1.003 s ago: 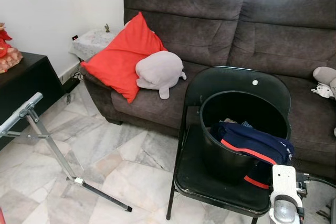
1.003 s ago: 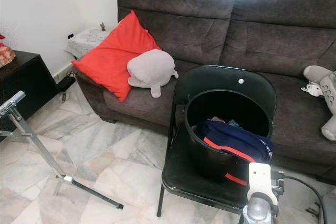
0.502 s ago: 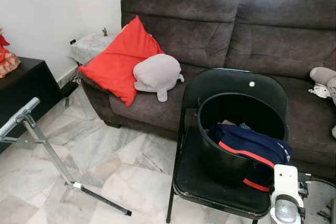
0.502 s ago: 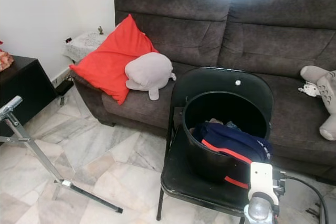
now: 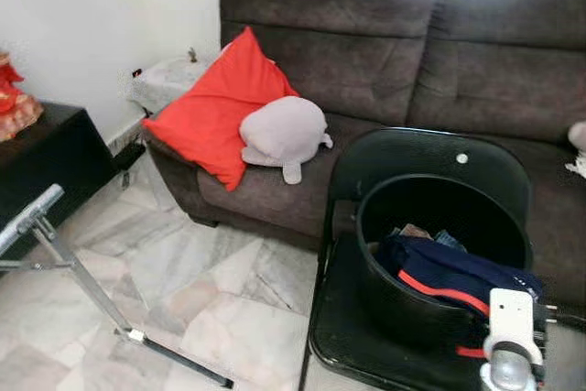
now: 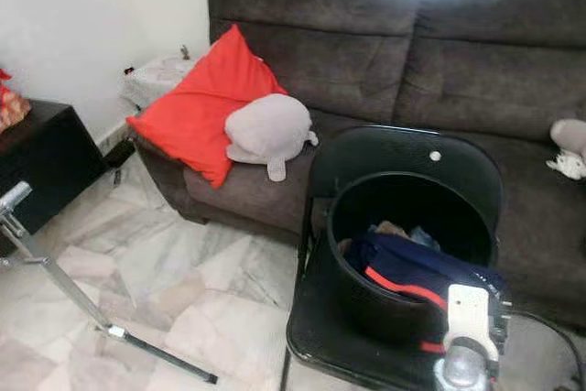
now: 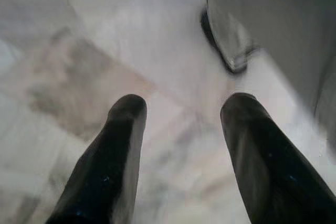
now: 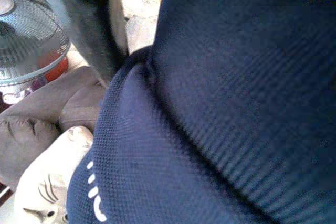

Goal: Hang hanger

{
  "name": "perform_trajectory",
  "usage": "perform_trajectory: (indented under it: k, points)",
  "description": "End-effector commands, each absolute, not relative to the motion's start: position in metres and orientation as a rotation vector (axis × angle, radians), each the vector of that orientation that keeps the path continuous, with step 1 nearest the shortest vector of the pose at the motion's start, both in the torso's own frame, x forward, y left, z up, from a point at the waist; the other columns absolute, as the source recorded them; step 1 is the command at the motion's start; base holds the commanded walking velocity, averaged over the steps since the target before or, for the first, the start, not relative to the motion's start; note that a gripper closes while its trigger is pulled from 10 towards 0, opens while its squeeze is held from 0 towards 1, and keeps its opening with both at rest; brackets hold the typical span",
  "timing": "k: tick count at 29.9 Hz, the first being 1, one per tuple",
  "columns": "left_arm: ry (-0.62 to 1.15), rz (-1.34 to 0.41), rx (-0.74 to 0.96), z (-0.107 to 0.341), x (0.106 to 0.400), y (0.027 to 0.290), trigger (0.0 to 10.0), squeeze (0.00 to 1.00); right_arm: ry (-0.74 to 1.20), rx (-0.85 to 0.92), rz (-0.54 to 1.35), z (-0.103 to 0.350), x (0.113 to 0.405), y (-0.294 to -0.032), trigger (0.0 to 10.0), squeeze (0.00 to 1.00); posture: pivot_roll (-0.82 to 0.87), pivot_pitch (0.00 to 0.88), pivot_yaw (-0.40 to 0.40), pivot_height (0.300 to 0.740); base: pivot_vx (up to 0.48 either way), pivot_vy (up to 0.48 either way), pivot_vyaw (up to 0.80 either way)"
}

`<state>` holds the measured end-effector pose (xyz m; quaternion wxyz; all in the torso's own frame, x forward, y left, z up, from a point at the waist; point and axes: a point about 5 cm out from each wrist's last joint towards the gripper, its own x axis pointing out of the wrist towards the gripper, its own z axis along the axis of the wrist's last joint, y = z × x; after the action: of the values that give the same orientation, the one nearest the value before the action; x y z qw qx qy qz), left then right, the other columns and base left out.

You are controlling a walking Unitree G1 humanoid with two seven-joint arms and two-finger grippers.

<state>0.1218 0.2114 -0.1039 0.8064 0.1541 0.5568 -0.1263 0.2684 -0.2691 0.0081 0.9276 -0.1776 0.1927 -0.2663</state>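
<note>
Facing a dark grey sofa [image 5: 385, 61], I see a black folding chair [image 5: 430, 157] standing just in front of it on the marble floor [image 5: 183, 290]. A black bucket [image 5: 385, 290] sits on the chair seat. A navy garment with a red stripe [image 5: 449, 276] lies in the bucket and drapes over its near rim.

My right arm [image 5: 508, 345] shows at the lower edge of the head views, its white and silver wrist just in front of the bucket rim and the draped garment. In the right wrist view, navy fabric [image 8: 220, 103] with white lettering lies very close to the camera; I cannot tell whether the right gripper is released or clenched. A fan [image 8: 26, 35] and a pale stuffed toy [image 8: 42, 182] appear past the fabric.

My left gripper [image 7: 181, 108] points down at the marble floor. Its two black fingers [image 7: 110, 156] are spread apart and grasp nothing.

On the sofa, a red cushion [image 5: 220, 107] leans against the backrest, and a grey plush toy [image 5: 284, 130] rests touching it. A metal rack frame [image 5: 82, 272] stands on the floor to my left, near a black cabinet [image 5: 46, 162]. I cannot make out a hanger anywhere; the rack frame is well apart from the chair.
</note>
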Motion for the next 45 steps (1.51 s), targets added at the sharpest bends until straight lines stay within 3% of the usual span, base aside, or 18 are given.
perform_trajectory:
  k: [1, 4, 5, 6, 7, 29, 45]
  points:
    - [1.173, -0.282, 0.358, -0.102, 0.129, 0.212, 10.0, 0.0, 0.395, -0.372, -0.536, 0.007, 0.266, -0.27, 0.0, 0.0, 0.07, 0.047, 0.073, 0.687, 0.247, 0.0, 0.0]
    - [1.167, -0.281, 0.362, -0.101, 0.129, 0.211, 10.0, 0.0, 0.403, -0.366, -0.526, 0.004, 0.265, -0.267, 0.0, 0.0, 0.07, 0.047, 0.072, 0.687, 0.0, 0.0, 0.0]
    - [1.164, -0.279, 0.347, -0.102, 0.129, 0.211, 10.0, 0.0, 0.408, -0.359, -0.517, 0.002, 0.264, -0.265, 2.5, 0.0, 0.07, 0.047, 0.071, 0.687, 0.0, 0.0, 0.0]
    - [1.164, -0.279, 0.345, -0.102, 0.129, 0.211, 10.0, 0.0, 0.409, -0.358, -0.515, 0.002, 0.264, -0.264, 2.5, 0.0, 0.06, 0.047, 0.07, 0.687, 0.0, 0.0, 0.0]
    - [1.164, -0.281, 0.346, -0.102, 0.129, 0.21, 10.0, 0.0, 0.41, -0.354, -0.513, 0.001, 0.263, -0.262, 10.0, 0.0, 0.06, 0.047, 0.07, 0.687, 0.0, 0.0, 0.0]
    - [1.169, -0.299, 0.349, -0.102, 0.13, 0.208, 10.0, 0.0, 0.431, -0.354, -0.478, -0.015, 0.25, -0.244, 10.0, 0.0, 0.05, 0.042, 0.062, 0.687, 0.0, 0.0, 0.0]
    - [1.167, -0.302, 0.345, -0.102, 0.13, 0.206, 10.0, 0.0, 0.394, -0.405, -0.562, -0.015, 0.245, -0.239, 10.0, 0.0, 0.05, 0.038, 0.055, 0.687, 0.0, 0.0, 0.0]
